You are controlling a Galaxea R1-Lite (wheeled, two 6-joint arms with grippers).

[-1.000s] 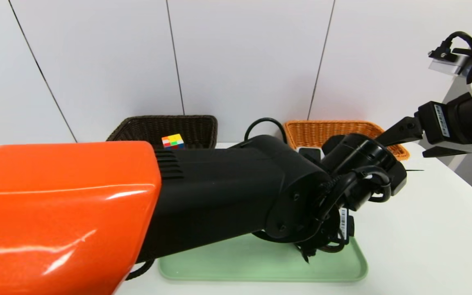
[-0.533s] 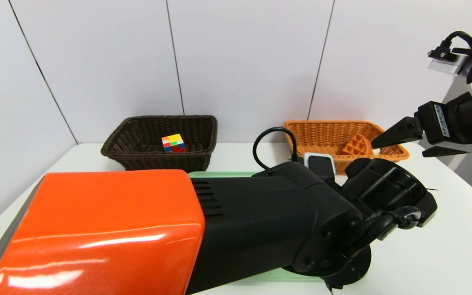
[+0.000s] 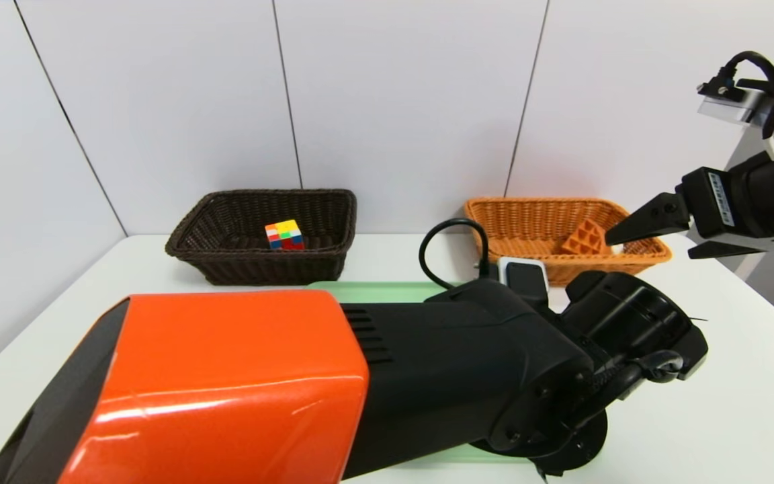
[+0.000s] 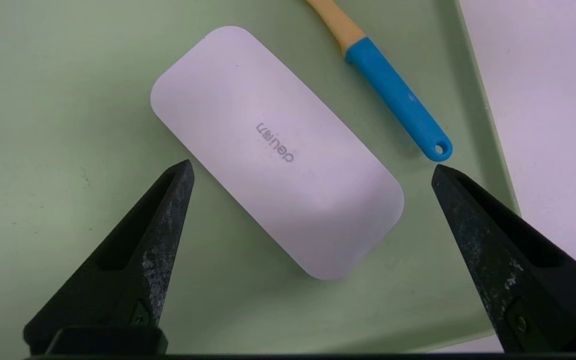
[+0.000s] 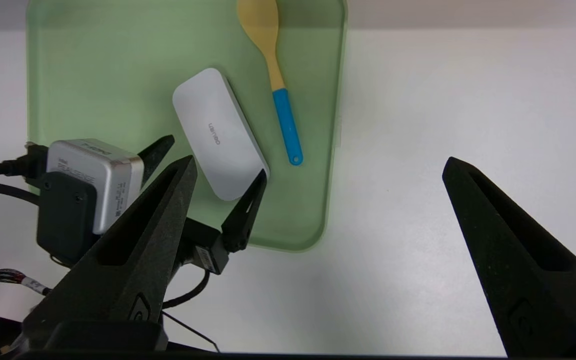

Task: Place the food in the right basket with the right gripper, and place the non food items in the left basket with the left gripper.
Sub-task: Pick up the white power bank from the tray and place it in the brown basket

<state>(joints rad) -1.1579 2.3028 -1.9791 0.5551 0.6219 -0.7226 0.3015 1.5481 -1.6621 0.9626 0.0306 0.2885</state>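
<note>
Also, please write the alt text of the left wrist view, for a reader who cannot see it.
Open fingers of the left gripper stand on either side of a white rounded case on a green tray; beside the case lies a wooden spoon with a blue handle.

The puzzle cube (image 3: 284, 235) has yellow, white, red, green, orange and blue squares. The left basket (image 3: 263, 265) is very dark brown with a woven pattern. The right basket (image 3: 514, 222) is orange-tan, woven too. The waffle (image 3: 585, 238) is orange-brown with a grid of little squares. The flat case (image 4: 278, 150) is white with grey letters. The spoon (image 5: 263, 30) is pale yellow-tan with a bright blue handle. The tray (image 5: 118, 75) is light green. The desk (image 3: 750, 376) is white.
</note>
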